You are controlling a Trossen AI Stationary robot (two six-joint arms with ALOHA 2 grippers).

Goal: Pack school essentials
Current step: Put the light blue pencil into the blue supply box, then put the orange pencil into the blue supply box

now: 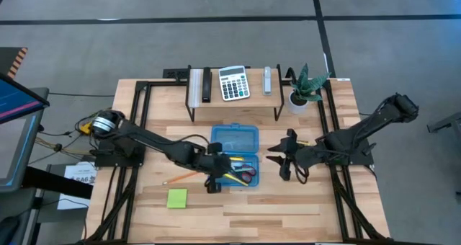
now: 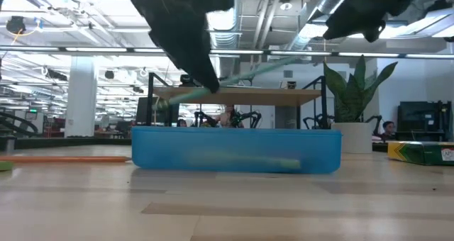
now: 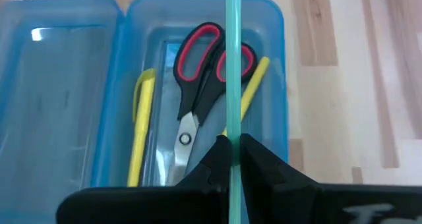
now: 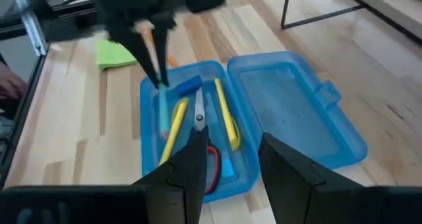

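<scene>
The left pincer point(image 3: 232, 159) is pressed together on the green pencil point(image 3: 232, 66), pinching it partway along the shaft, directly above the open blue case point(image 1: 235, 153). In the low view the pencil hangs tilted, clear of the case wall. It's a thin, stiff, light rod w/ a smooth finish, so it is likely to pivot or slide in a two-point pinch; a hold nearer its middle would probably keep it from swinging, and it needs little force.

Already inside the case: red-handled scissors point(image 3: 204, 72) and two yellow pens point(image 3: 142, 128), lying lengthwise. The scissors are rigid and the heaviest item here; the closed blades near the pivot look like the best place to take them, since the loops are rounded.

On the counter just left of the case lies the orange pencil point(image 1: 181, 176), same handling as the green one but flat on wood, so the fingers would have to straddle it across its width. The lime sticky-note pad point(image 1: 177, 198) sits below-left of the case; soft, flat, light, prob. best taken by opposite edges. The crayon box point(image 2: 418, 152) is to the right of the case, light card that would crush if squeezed hard.

The right pincer point(image 4: 227, 161) is spread and empty, waiting right of the case.
</scene>
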